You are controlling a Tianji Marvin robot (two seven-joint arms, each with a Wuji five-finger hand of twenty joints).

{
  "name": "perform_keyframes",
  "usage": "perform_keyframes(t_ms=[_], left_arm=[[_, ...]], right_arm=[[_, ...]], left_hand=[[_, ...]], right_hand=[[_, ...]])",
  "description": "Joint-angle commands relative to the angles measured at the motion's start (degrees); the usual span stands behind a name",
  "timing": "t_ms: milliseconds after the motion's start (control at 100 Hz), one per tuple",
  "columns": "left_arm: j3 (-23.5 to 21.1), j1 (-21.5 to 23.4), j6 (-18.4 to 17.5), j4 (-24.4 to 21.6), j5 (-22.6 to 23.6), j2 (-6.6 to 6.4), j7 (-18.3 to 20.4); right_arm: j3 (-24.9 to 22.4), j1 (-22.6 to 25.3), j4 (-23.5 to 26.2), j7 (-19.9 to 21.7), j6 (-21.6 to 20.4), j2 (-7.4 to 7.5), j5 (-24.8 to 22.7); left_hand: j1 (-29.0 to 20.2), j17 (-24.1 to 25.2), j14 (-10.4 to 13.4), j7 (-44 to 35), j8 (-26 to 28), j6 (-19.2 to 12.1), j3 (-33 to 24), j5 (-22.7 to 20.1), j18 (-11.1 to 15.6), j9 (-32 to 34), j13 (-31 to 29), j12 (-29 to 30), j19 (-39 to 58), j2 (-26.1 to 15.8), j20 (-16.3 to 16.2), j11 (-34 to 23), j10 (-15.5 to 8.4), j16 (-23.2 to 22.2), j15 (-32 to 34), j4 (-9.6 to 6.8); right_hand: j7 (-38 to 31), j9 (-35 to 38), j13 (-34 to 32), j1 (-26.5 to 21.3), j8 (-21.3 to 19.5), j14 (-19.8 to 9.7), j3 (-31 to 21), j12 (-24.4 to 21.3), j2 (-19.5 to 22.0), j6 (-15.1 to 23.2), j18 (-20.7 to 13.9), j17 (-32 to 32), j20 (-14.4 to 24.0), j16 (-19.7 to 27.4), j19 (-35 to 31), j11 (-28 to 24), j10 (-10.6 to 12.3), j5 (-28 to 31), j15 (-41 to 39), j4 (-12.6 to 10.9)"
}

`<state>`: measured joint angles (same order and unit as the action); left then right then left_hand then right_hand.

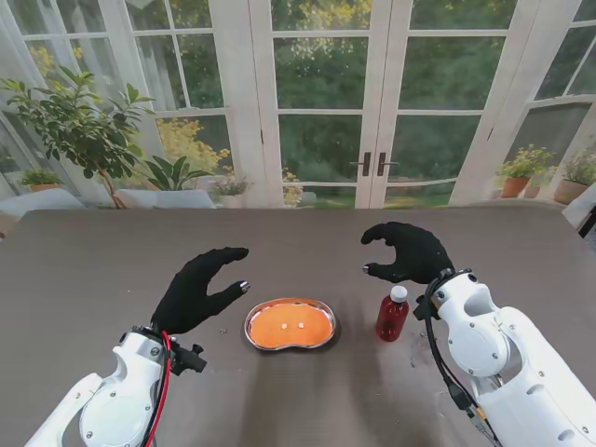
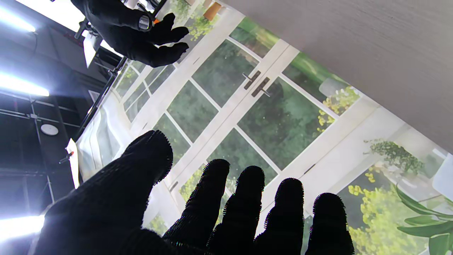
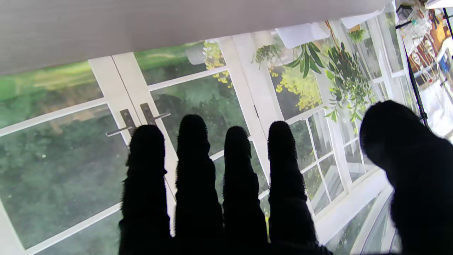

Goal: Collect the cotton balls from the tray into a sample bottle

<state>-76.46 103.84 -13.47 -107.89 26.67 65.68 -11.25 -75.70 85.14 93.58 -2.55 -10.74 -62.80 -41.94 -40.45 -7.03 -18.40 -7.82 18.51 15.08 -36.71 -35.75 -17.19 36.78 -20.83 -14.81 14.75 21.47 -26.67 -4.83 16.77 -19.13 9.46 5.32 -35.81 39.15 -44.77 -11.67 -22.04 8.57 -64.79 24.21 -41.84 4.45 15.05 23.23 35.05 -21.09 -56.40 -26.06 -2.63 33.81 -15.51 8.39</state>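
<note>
1. Tray (image 1: 290, 324) is my landmark: a kidney-shaped metal dish with an orange inside, sitting on the dark table (image 1: 84, 270) in the stand view, roughly midway between my two arms.
2. My left hand (image 1: 198, 291), in a black glove, hangs over the table just left of the tray, fingers spread and curved, thumb apart, holding nothing. The left wrist view shows its fingertips (image 2: 216, 173) fanned apart with windows behind them.
3. Two cotton balls (image 1: 302, 325) lie inside the tray, small white dots side by side near its middle, apart from each other.
4. The sample bottle (image 1: 392, 314) stands upright just right of the tray, apart from it: red body, white cap on.
5. My right hand (image 1: 407, 252) hovers right of the tray and farther from me than the bottle, not touching it. Its fingers curl loosely with a gap to the thumb, and it grips nothing; the right wrist view shows four fingers (image 3: 193, 141) side by side and the thumb well apart.
</note>
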Motion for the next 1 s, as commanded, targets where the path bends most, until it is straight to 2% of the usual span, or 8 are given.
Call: perform_keyframes(t_ms=[0, 140, 310, 510, 680, 990], left_arm=[[-0.1, 0.1, 0.2, -0.5, 0.0, 0.01, 1.3], [-0.2, 0.1, 0.2, -0.5, 0.0, 0.02, 1.3], [-0.3, 0.2, 0.4, -0.5, -0.4, 0.05, 1.3], [-0.1, 0.2, 0.6, -0.7, -0.6, -0.02, 1.7], [-0.1, 0.2, 0.5, -0.7, -0.7, -0.06, 2.0], [0.1, 0.1, 0.6, -0.7, -1.0, -0.12, 2.3]], right_arm=[[0.1, 0.2, 0.3, 2.0, 0.3, 0.54, -1.8], [-0.1, 0.3, 1.1, 4.7, 1.8, 1.35, -5.8], [0.5, -0.6, 1.0, 6.6, 3.2, 1.91, -9.2], [0.4, -1.4, 0.0, 8.3, 1.2, 2.77, -14.2], [-0.9, -0.4, -0.6, 9.0, -0.6, 3.32, -17.1], [-1.9, 0.8, -1.7, 9.1, -2.5, 3.73, -19.0]], left_hand=[[0.9, -0.5, 0.8, 0.6, -0.2, -1.3, 1.2, 0.6, 0.1, -0.3, 0.3, 0.4, -2.4, 0.9, -1.2, 0.0, -0.5, 0.0, -0.5, -1.24], [0.9, -0.8, 0.7, 0.6, -0.2, -1.3, 1.3, 0.5, 0.0, 0.0, 0.0, 0.2, -2.4, 0.8, -1.8, -0.1, -0.3, -0.1, -0.3, -1.25], [0.9, -1.0, 0.5, 0.5, -0.2, -1.2, 1.3, 0.3, -0.2, 0.3, -0.2, 0.0, -2.5, 0.8, -2.3, -0.1, -0.2, -0.3, -0.1, -1.27], [1.0, -1.2, 0.4, 0.5, -0.1, -1.2, 1.3, 0.1, -0.3, 0.7, -0.4, -0.2, -2.7, 0.8, -2.9, -0.2, 0.0, -0.5, 0.1, -1.27], [1.0, -1.3, 0.2, 0.5, -0.1, -1.2, 1.5, 0.1, -0.4, 0.8, -0.5, -0.3, -2.8, 0.8, -3.3, -0.2, 0.1, -0.6, 0.2, -1.28], [1.0, -1.5, 0.2, 0.5, -0.1, -1.1, 1.7, 0.1, -0.5, 1.0, -0.7, -0.5, -2.9, 0.6, -3.7, -0.2, 0.3, -0.7, 0.3, -1.31]], right_hand=[[1.4, -2.1, 1.5, 2.4, 1.3, 0.3, 0.7, -0.5, -2.5, 1.5, -0.9, -0.7, 0.2, 1.1, 0.9, 0.7, 0.9, 0.4, 0.5, 1.4], [2.9, -1.7, -0.7, 3.5, 0.5, 0.0, -0.4, 0.4, -6.0, 2.0, -1.7, 0.8, 2.5, -0.4, -0.6, 0.3, 1.1, 1.1, -1.6, 2.1], [3.5, -1.6, -2.6, 3.5, -0.1, -0.4, -1.1, 1.5, -7.5, 2.4, -2.1, 2.1, 4.3, -2.0, -2.6, -0.4, 1.2, 1.6, -3.6, 2.4], [3.3, -1.1, -4.5, 4.0, -0.8, -1.1, -2.0, 2.6, -8.6, 2.8, -2.5, 3.5, 5.4, -3.6, -4.5, -1.7, 1.6, 1.9, -5.9, 2.7], [3.2, -0.3, -8.0, 4.6, -1.3, -3.2, -2.6, 7.0, -9.6, 3.0, -4.0, 6.7, 8.3, -11.2, -10.6, -6.6, 2.1, 2.5, -18.0, 3.0], [2.2, 1.2, -11.8, 4.8, -1.8, -4.4, -3.2, 7.5, -10.8, 3.1, -4.2, 10.2, 9.4, -12.1, -14.1, -7.1, 2.2, 3.5, -21.1, 3.2]])
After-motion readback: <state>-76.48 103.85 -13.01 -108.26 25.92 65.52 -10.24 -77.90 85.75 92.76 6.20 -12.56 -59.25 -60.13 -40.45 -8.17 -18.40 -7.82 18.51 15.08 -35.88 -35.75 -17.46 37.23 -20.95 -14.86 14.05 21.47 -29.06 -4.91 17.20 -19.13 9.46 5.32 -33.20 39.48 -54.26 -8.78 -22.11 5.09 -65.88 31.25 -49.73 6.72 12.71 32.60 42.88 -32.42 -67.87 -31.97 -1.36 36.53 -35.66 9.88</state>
